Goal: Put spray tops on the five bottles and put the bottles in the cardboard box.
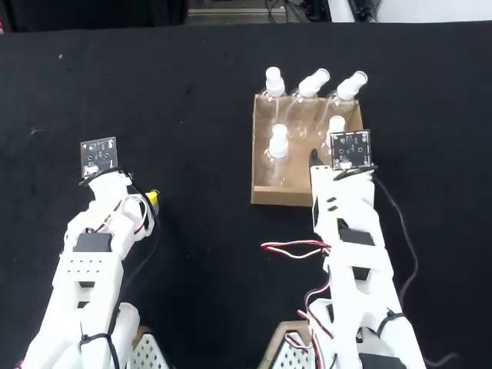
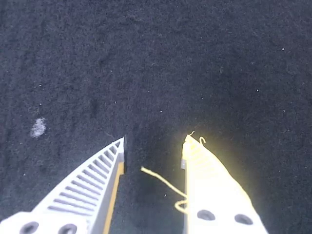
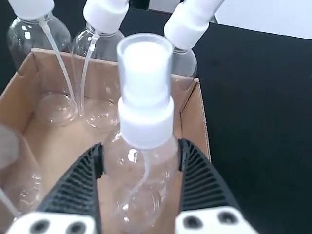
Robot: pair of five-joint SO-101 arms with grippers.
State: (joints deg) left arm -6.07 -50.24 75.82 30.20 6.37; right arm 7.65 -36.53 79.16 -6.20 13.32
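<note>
Last step: the right gripper [image 3: 140, 152] seems clamped on the capped bottle [image 3: 145, 78], which stands between its jaws inside the box [image 3: 197, 108]; other bottles [image 1: 277, 142] stand just beyond; next, release and lift clear without tipping any; the left gripper [image 2: 154, 144] gapes, holding nothing.

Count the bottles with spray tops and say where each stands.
5, all in the cardboard box: far-left bottle, far-middle bottle and far-right bottle along its far wall, a free bottle nearer the arms, and a held bottle in the right gripper. None seems hidden.
</note>
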